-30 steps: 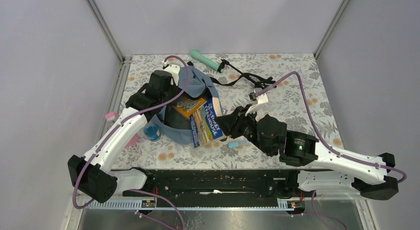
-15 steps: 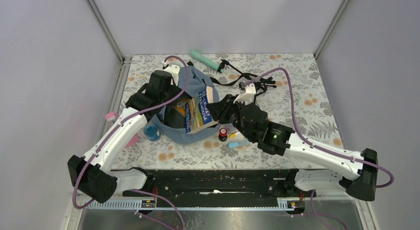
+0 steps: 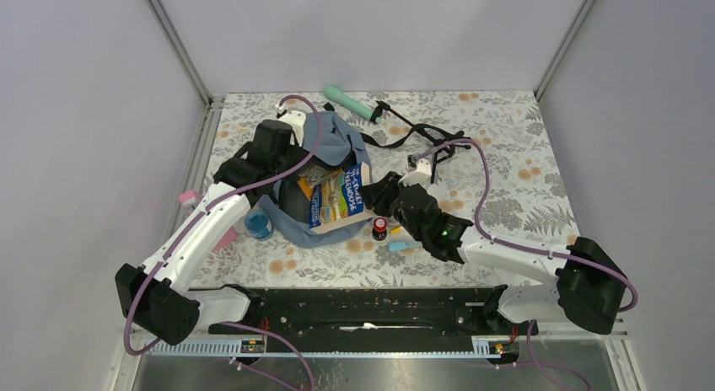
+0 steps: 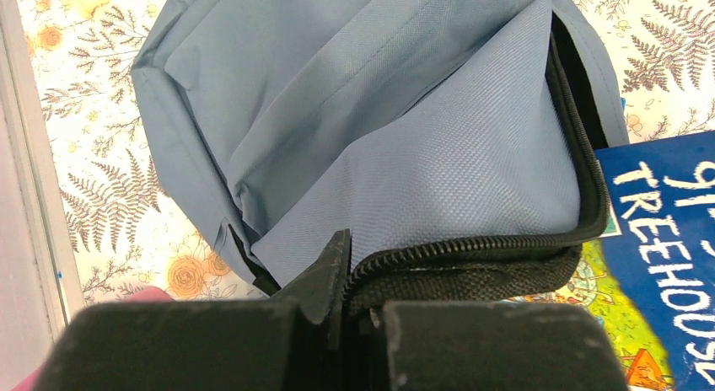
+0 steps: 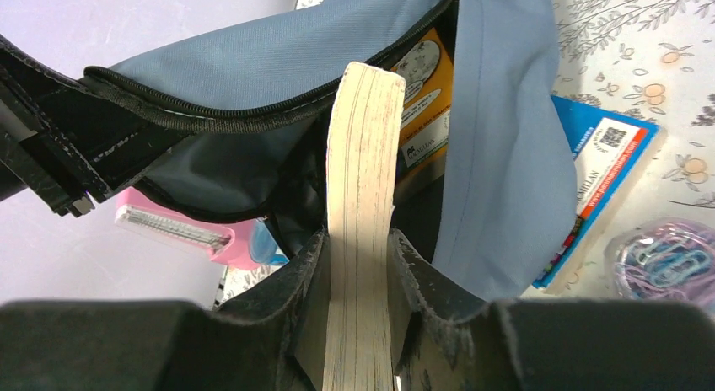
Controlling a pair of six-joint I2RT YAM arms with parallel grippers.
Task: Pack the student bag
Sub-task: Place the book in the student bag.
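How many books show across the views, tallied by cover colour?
Blue: 2 (held book, blue book near the paperclip tub)
Orange: 1 (orange book inside the student bag)
Total: 3

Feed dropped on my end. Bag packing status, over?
Left hand shut on bag rim, holding it open. Right hand shut on book, at the mouth. Orange book already inside.

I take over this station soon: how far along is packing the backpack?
Done: an orange-covered book sits inside the slate-blue fabric backpack. In hand: the left claw pinches its zipper edge while the right claw holds a blue paperback partway in the opening. To go: the teal tube, red-capped bottle and blue round tub lie outside.
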